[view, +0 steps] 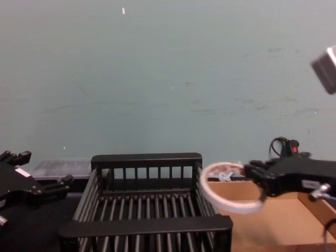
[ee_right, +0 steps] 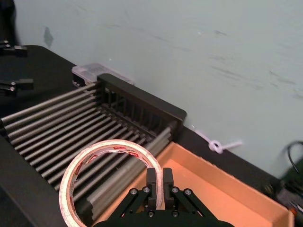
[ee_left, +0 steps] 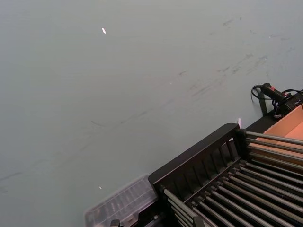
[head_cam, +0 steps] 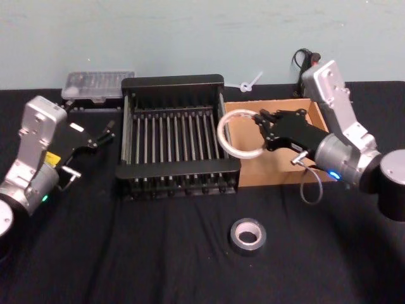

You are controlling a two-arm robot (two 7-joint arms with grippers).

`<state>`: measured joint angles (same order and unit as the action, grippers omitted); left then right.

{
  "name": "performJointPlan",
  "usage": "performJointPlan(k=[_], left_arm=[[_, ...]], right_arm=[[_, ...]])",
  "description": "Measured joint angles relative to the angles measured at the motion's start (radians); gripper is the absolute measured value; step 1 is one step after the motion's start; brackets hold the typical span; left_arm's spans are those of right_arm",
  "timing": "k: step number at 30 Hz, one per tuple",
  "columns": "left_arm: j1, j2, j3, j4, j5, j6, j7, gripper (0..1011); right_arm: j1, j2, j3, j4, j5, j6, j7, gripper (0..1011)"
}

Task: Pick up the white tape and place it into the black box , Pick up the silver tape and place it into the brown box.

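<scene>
Silver tape (head_cam: 247, 234) sits on the counter (head_cam: 158, 253) up front, untouched. Right tool (head_cam: 261, 130) pinches the white tape (head_cam: 235, 135) at the black box (head_cam: 171, 136) edge; next, shift left and release. Left tool (head_cam: 101, 135) idles, fully open.

Soft, even light, no hard shadows. A bit blurry all over. Dim on the black cloth (head_cam: 190, 253). No glare.
</scene>
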<state>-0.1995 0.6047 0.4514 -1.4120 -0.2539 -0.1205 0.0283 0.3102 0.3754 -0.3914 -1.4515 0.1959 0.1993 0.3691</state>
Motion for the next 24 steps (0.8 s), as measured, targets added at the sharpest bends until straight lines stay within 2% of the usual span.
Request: performJointPlan(k=[14, 24], left_arm=[[0.0, 0.0, 0.0, 0.0, 0.0, 0.0, 0.0, 1001], [0.0, 0.0, 0.0, 0.0, 0.0, 0.0, 0.0, 1001]], right_arm=[[0.098, -0.068, -0.057, 0.091, -0.042, -0.014, 0.033, 91], [0.139, -0.099, -0.073, 0.144, -0.062, -0.021, 0.037, 91]])
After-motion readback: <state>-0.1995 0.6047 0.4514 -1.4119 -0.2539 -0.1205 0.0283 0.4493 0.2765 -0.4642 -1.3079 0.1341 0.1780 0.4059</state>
